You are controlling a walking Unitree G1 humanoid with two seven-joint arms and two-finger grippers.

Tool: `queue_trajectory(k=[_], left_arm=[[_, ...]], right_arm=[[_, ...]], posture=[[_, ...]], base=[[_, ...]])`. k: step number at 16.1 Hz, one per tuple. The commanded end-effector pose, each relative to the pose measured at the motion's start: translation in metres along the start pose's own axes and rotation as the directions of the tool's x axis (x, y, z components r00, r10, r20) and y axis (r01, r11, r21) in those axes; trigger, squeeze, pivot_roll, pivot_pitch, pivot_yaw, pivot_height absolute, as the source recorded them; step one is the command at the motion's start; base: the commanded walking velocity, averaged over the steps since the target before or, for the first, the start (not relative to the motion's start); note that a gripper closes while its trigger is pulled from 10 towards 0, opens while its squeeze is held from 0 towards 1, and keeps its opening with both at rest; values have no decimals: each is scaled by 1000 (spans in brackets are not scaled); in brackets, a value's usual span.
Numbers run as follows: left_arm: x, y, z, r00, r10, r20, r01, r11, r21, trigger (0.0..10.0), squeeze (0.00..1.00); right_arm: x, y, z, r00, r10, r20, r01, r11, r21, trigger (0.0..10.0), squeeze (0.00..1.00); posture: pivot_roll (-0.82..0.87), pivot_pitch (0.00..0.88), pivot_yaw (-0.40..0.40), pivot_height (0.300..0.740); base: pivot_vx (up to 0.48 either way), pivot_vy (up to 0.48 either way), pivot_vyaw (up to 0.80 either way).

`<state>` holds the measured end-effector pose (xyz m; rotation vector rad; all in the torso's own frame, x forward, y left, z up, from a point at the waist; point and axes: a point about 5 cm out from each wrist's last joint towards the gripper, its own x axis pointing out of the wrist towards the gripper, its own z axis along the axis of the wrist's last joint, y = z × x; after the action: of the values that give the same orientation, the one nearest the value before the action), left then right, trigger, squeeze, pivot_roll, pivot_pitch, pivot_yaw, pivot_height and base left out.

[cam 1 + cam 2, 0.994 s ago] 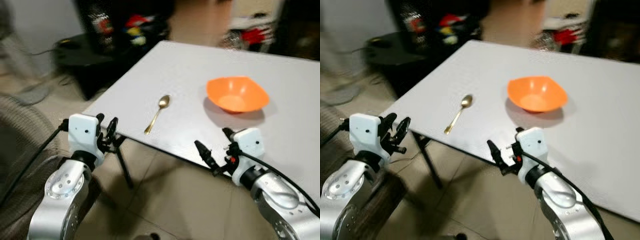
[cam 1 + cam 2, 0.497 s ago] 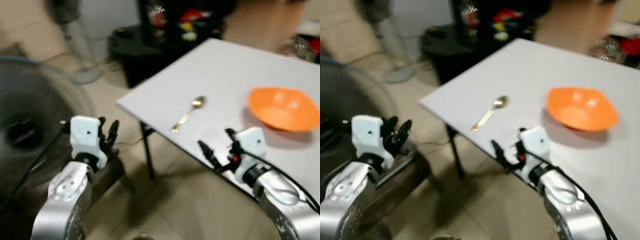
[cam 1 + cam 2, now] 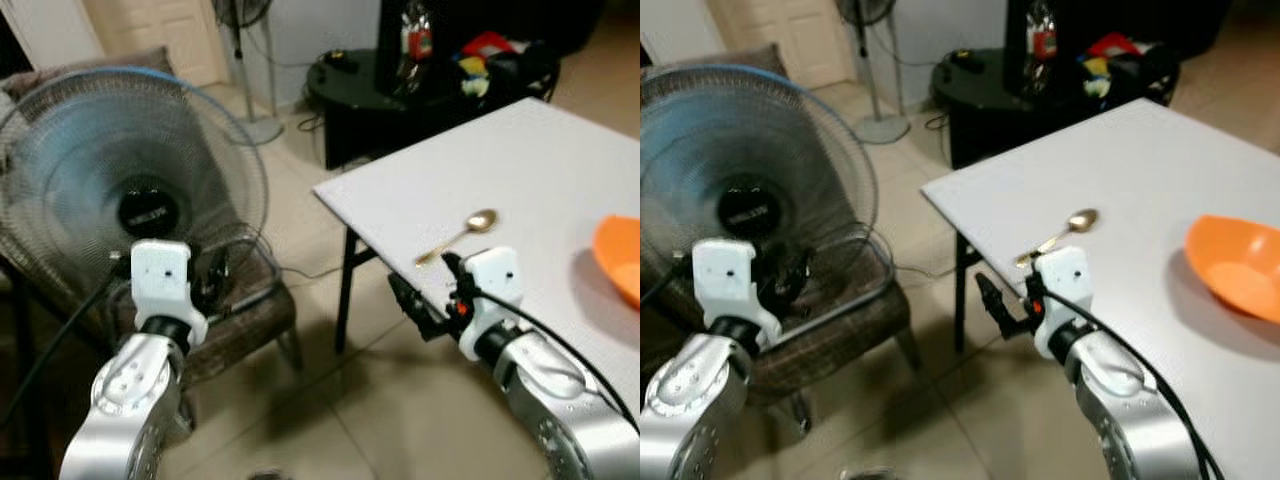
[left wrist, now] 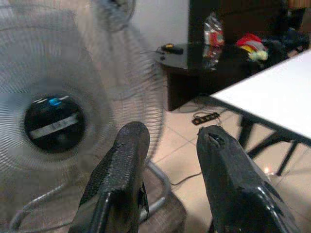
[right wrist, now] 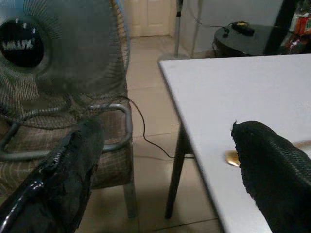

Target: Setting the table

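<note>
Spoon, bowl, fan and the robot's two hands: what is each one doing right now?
spoon: lying flat on the white table, near its edge.
orange bowl: upright on the table, nothing seen inside.
fan: resting on a chair, blades hard to make out.
left gripper: open, holding nothing, pointed toward the fan.
right gripper: open, holding nothing, by the table edge near the spoon.
</note>
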<state>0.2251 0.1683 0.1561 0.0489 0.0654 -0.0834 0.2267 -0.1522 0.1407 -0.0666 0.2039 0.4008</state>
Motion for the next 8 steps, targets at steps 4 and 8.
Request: queue_trajectory(k=[4,8], left_arm=[[-6,10,-4,998,53,-33,-52,999,16,10000,0],[-7,8,4,999,42,-4,-42,993,113,10000,0]], right_arm=[[4,4,2,999,52,15,-52,999,11,10000,0],[3,1,2,998,68,15,-68,998,7,10000,0]], posture=[[22,0,19,740],[30,0,19,740]], base=[[0,326,800],[0,-86,800]])
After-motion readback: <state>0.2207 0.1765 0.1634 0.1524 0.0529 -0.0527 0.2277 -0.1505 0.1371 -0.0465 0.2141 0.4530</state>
